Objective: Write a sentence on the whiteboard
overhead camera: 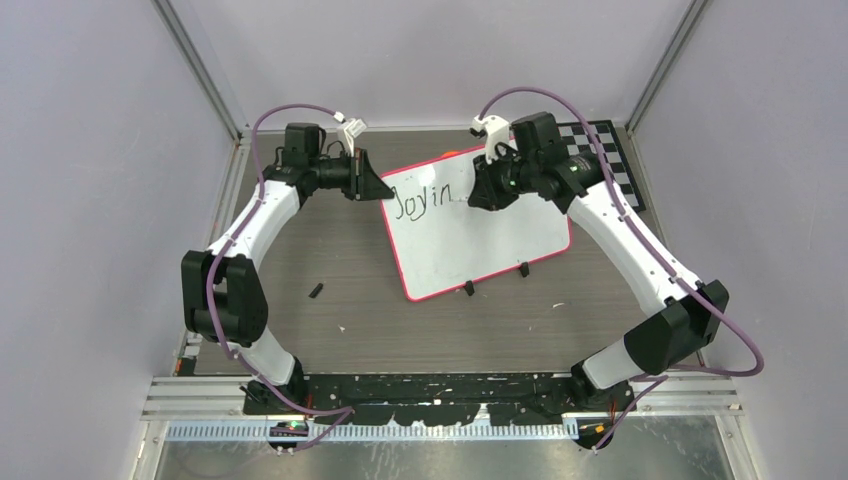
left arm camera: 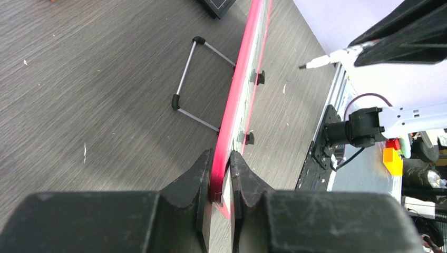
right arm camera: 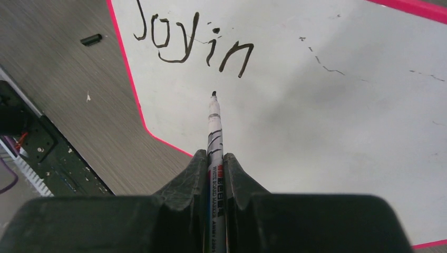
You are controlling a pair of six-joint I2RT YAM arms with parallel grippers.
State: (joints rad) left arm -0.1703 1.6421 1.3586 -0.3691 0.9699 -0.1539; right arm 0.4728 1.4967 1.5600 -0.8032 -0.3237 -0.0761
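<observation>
Top external view: at the left, my left gripper (overhead camera: 375,187) sits at the far-left corner of the whiteboard (overhead camera: 500,245). On the left wrist view its jaws stand narrow, pinched on the pink-red rim (left arm camera: 241,92), one finger on each face. From there I see the board edge-on, with a wire stand (left arm camera: 185,79) reaching out on one side and two black clips (left arm camera: 258,77) on the other.

The board stands tilted on the table (overhead camera: 330,250) between the two arms. It is a white rectangle with rounded corners and a thin pink-red border. Its long axis runs left to right, turned slightly so the right end lies farther from the bases. The clipped edge faces the bases.

The sentence (overhead camera: 420,203) so far reads "Joyin", in thin dark strokes near the far-left corner, upright as read from the bases.

To the right, my right gripper (overhead camera: 490,190) has its jaws shut on a marker (right arm camera: 214,126), which points at the white surface just under the last letters. I cannot tell whether the tip touches. A checkerboard (overhead camera: 605,150) lies beyond the right arm.
</observation>
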